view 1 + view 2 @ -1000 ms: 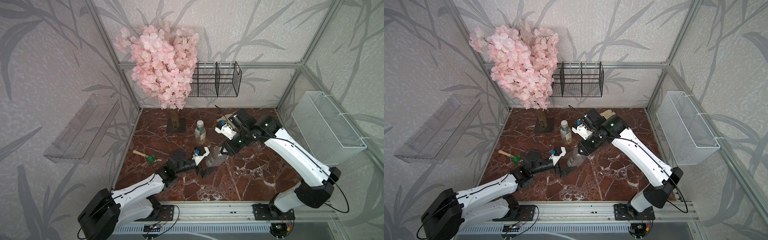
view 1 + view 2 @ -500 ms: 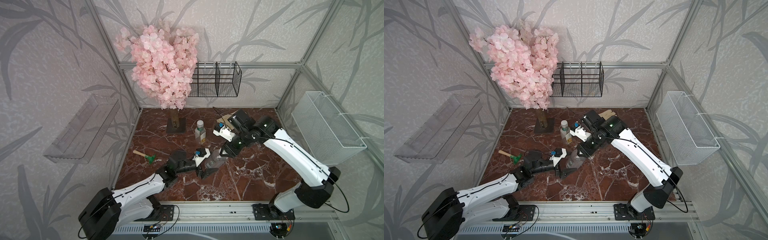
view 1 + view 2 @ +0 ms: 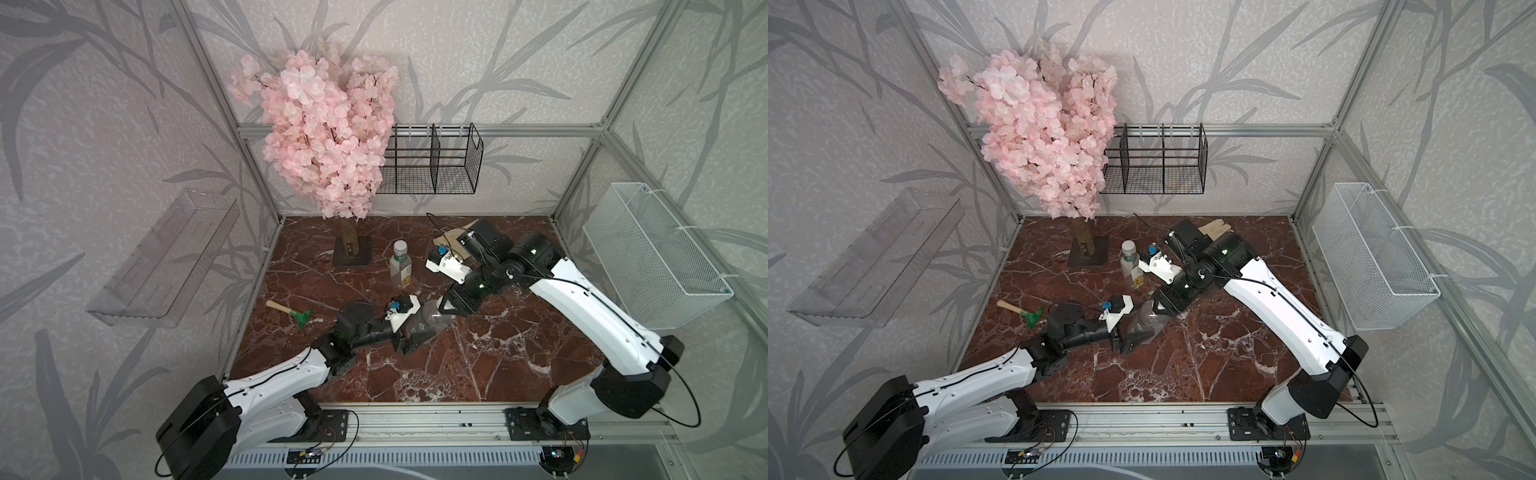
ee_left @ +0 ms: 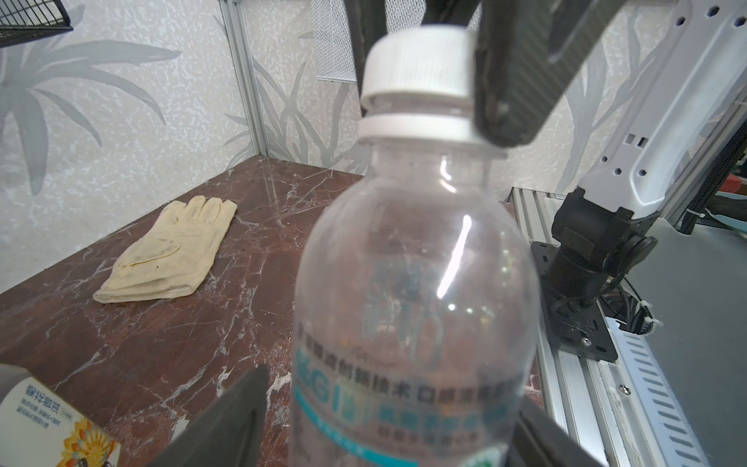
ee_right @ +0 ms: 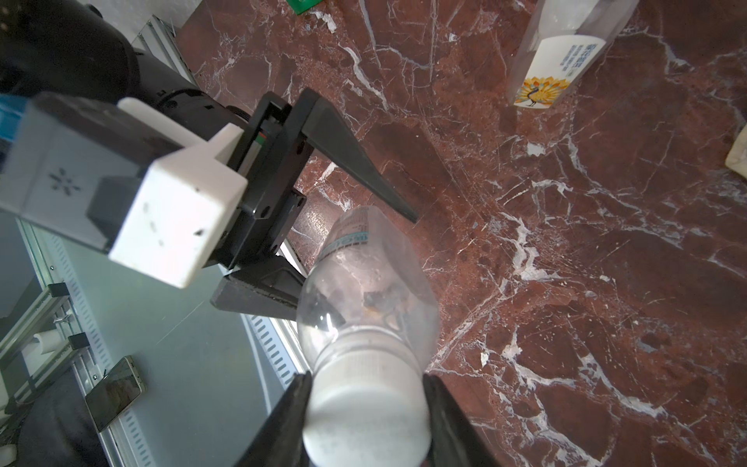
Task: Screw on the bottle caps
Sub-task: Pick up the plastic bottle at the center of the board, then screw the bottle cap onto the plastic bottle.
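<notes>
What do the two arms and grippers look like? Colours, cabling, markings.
The left arm and right arm: white link shells, black joints and bases, thin black cables looping outside. The left gripper and right gripper: black tapered wedge fingers. Each wrist carries a white boxy camera mount with a blue part.

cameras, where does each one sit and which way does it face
Top views: high above the front rail, looking down over the marble table; left arm and right arm show whole.
Left wrist: on the left arm, facing the back right corner past the round bottle and cap; left gripper straddles the bottle.
Right wrist: on the right arm, looking down at the table; right gripper shut on the cap.
Shared: both wrist views show that bottle, cap and the labelled bottle.
</notes>
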Robot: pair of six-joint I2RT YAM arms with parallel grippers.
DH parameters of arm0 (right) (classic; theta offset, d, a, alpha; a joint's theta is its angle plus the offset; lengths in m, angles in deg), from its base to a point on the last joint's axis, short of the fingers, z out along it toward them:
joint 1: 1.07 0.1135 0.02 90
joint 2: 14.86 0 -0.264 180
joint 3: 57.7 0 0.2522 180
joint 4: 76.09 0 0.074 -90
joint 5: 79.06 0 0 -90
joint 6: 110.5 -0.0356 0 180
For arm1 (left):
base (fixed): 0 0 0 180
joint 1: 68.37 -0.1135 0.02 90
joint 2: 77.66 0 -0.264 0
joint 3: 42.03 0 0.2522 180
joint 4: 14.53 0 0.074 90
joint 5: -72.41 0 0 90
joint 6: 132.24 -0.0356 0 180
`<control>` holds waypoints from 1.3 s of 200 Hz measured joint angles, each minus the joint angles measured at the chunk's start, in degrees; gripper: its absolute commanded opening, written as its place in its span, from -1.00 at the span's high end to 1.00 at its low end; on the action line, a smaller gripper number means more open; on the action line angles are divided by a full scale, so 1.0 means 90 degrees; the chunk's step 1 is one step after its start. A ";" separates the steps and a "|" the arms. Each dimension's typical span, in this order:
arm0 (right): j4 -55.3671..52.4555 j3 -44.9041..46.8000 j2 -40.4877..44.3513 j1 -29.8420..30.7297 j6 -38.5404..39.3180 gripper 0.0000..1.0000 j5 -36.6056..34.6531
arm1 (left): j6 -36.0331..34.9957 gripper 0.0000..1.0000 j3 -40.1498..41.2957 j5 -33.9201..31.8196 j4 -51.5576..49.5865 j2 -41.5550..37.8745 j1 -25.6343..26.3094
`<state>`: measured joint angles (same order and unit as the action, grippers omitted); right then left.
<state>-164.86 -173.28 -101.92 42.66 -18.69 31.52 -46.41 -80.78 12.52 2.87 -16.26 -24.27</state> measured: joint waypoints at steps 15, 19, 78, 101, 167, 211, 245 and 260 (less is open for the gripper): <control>0.0000 0.0000 0.0000 0.0000 0.0000 0.31 0.0034 | 0.0000 -0.63 0.0010 0.0002 0.0036 -0.0012 0.0022; 0.0000 0.0000 0.0000 0.0000 0.0000 0.31 0.0046 | 0.0000 -0.63 0.0012 0.0002 0.0049 -0.0012 0.0034; 0.0022 0.0000 0.0000 0.0000 0.0002 0.31 0.0134 | -0.0039 -0.51 0.0019 0.0019 0.0080 -0.0012 0.0102; 0.0044 0.0000 0.0000 0.0000 0.0002 0.31 0.0158 | -0.0041 -0.40 0.0046 0.0019 0.0117 -0.0012 0.0107; 0.0068 0.0000 0.0000 0.0000 0.0032 0.27 0.0202 | -0.0039 -0.19 0.0046 0.0022 0.0119 -0.0012 0.0136; 0.0073 0.0000 0.0000 0.0000 0.0024 -0.10 0.0209 | -0.0041 -0.16 0.0046 0.0022 0.0119 -0.0010 0.0136; 0.0153 -0.0022 0.0000 0.0000 0.0029 -0.41 0.0223 | -0.0039 -0.16 0.0046 0.0000 0.0114 0.0036 0.0138; 0.0168 -0.0053 0.0000 0.0000 0.0049 -0.53 0.0214 | -0.0039 -0.15 0.0046 -0.0002 0.0114 0.0058 0.0141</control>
<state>-163.35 -173.76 -101.92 42.66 -18.26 33.45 -46.76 -80.36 12.49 3.90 -15.73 -23.00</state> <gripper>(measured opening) 0.730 0.606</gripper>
